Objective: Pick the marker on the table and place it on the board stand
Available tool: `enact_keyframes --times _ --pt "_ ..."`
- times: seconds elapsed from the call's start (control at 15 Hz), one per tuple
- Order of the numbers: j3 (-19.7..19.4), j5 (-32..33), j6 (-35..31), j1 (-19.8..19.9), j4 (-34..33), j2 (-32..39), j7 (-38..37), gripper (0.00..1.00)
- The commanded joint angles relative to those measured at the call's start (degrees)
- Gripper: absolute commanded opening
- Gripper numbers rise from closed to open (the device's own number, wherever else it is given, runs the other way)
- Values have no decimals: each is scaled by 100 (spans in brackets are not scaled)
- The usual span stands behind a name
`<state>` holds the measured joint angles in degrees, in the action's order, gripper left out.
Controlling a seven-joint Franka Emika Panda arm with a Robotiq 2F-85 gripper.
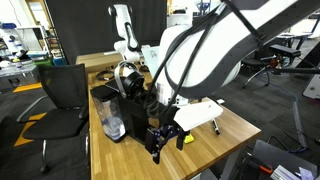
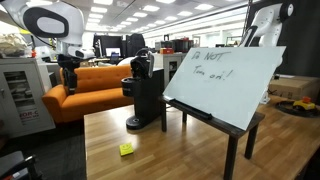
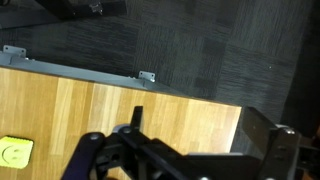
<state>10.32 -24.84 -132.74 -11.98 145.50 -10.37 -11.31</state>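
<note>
Hanging low above the surface [image 3: 100, 105], the claw [image 1: 159, 138] is open; with nothing noted at its tips, no transport to the board stand [image 2: 222, 75] is called for next.

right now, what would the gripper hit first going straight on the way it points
Probably the floor, just past the table's edge: the gripper points down and the wrist view shows that edge below, with the yellow block off to one side. Depth is unclear.
</note>
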Motion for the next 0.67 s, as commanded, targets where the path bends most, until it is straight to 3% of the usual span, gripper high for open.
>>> enact_keyframes --times 0.0,0.6 --pt "-20 -395 -104 -45 381 -159 54 100" --pt "-100 -940 -117 -20 1153 -311 164 100"
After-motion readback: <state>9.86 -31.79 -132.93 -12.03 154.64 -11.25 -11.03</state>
